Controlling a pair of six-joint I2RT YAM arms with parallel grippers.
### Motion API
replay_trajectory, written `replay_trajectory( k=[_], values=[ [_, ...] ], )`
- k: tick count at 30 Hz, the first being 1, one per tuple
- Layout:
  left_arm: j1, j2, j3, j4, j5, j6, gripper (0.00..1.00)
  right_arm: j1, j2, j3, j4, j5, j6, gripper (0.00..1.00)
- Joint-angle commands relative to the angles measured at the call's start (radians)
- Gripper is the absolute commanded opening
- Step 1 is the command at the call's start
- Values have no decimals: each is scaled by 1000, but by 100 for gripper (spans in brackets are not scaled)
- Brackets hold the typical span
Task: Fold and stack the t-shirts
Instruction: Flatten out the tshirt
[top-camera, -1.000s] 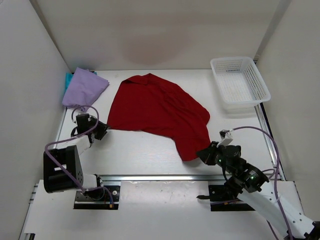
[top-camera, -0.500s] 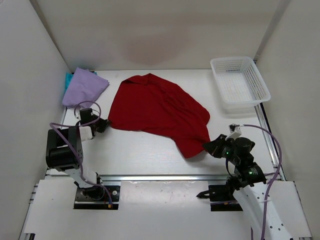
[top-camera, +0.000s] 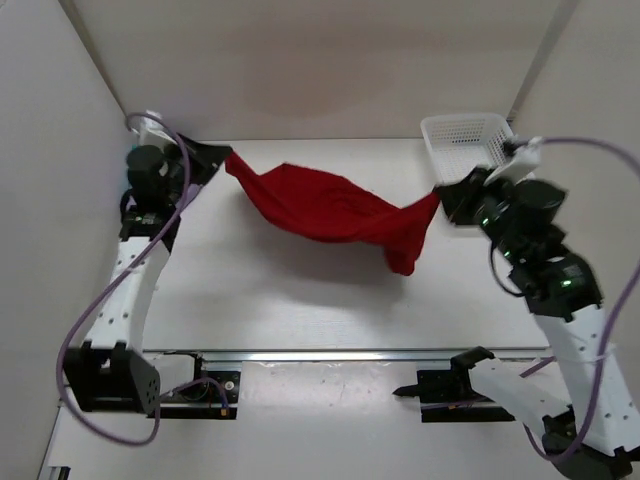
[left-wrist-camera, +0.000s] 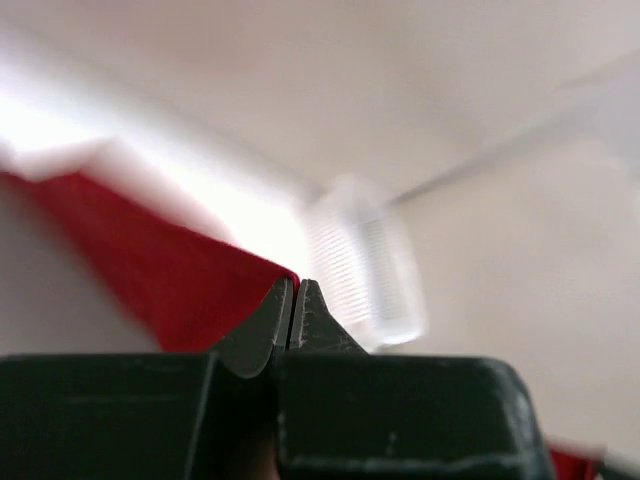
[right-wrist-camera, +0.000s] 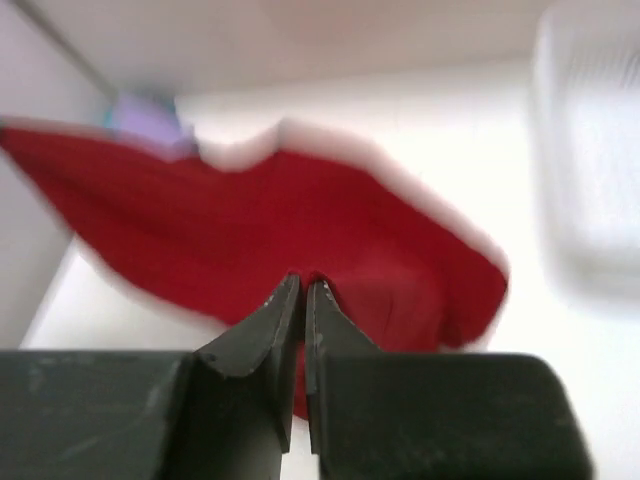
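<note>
Top external, left fingers (top-camera: 214, 162) and right fingers (top-camera: 451, 197) pinching red t-shirt (top-camera: 330, 205), basket (top-camera: 462, 120) behind.

A white plastic mesh basket (top-camera: 468, 135) stood at the far right corner of the white table (top-camera: 300, 295). A silver metal rail (top-camera: 330, 353) ran along the table's near edge.
</note>
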Motion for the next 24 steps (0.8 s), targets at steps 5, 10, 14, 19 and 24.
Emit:
replay_trajectory(
  k=[5, 10, 14, 19, 24],
  values=[
    [266, -172, 248, 23, 330, -179, 0, 43, 342, 946, -201, 208, -212, 0],
    [270, -125, 400, -69, 303, -144, 0, 455, 533, 1143, -45, 611, -427, 0],
    [241, -57, 382, -109, 234, -86, 0, 188, 651, 1168, -98, 359, -365, 0],
    [149, 70, 308, -90, 73, -3, 0, -177, 766, 986, -38, -180, -264, 0],
    [110, 303, 368, -44, 44, -18, 0, -302, 1075, 1190, -28, -308, -238, 0]
  ],
)
